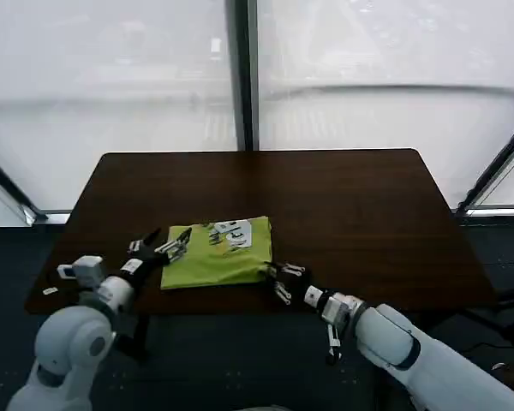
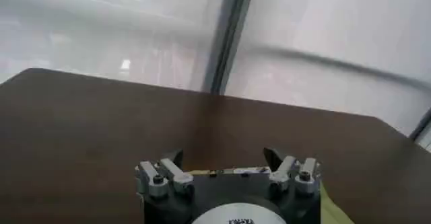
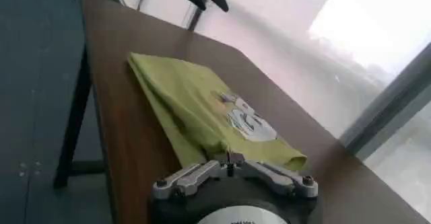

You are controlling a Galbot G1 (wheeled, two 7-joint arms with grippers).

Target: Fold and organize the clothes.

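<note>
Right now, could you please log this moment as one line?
T-shirt: folded, near table edge | left gripper: open, at shirt | right gripper: at shirt corner

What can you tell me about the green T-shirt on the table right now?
The T-shirt is lime yellow-green soft cloth, folded into a flat, roughly rectangular stack with a small white print facing up. It lies near the front edge of the dark brown table. The left gripper is at its left edge, the right gripper at its front right corner.

White rounded arm shells, black end effectors (silver screws).
</note>
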